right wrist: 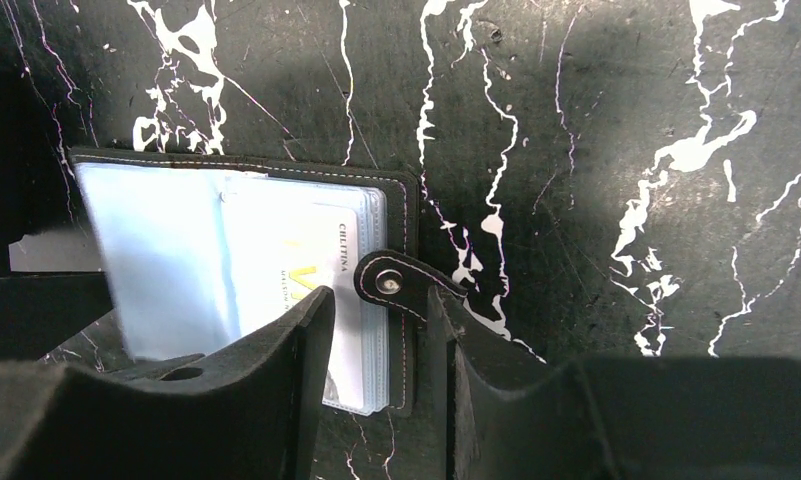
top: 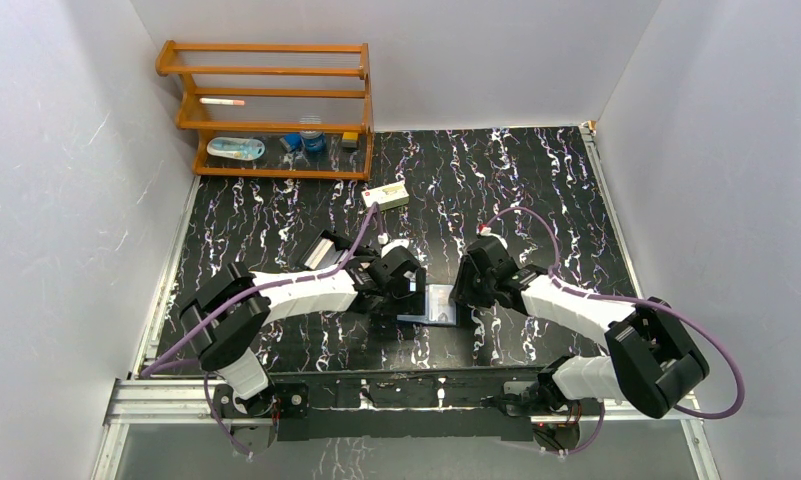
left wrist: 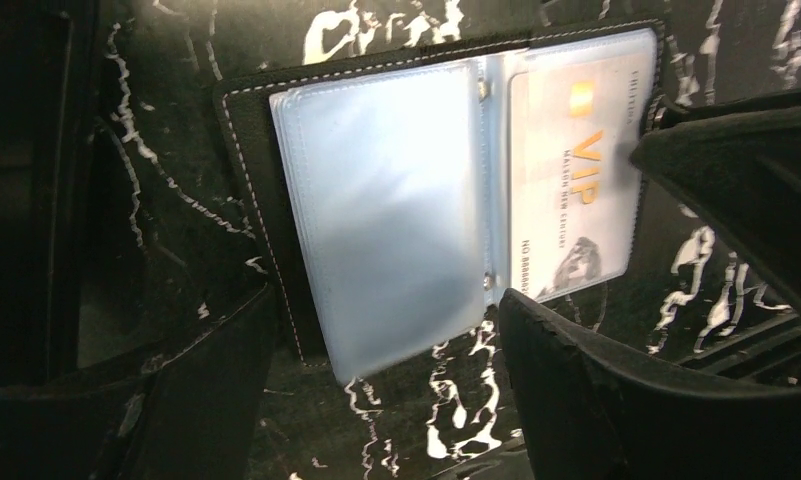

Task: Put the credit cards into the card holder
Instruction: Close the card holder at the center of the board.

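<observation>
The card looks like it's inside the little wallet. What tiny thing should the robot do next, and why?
Probably close the right gripper on the snap tab. The VIP card seems seated in a sleeve of the open card holder, and the tab sits right at the gap between that gripper's open jaws, ready for folding the holder shut.

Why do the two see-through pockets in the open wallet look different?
The left pocket looks plain blue-grey, no card showing; the right pocket holds a white card with orange VIP letters. The left pocket is fully visible; a black gripper finger covers the right pocket's edge. Both are clear plastic pages in the black card holder.
</observation>
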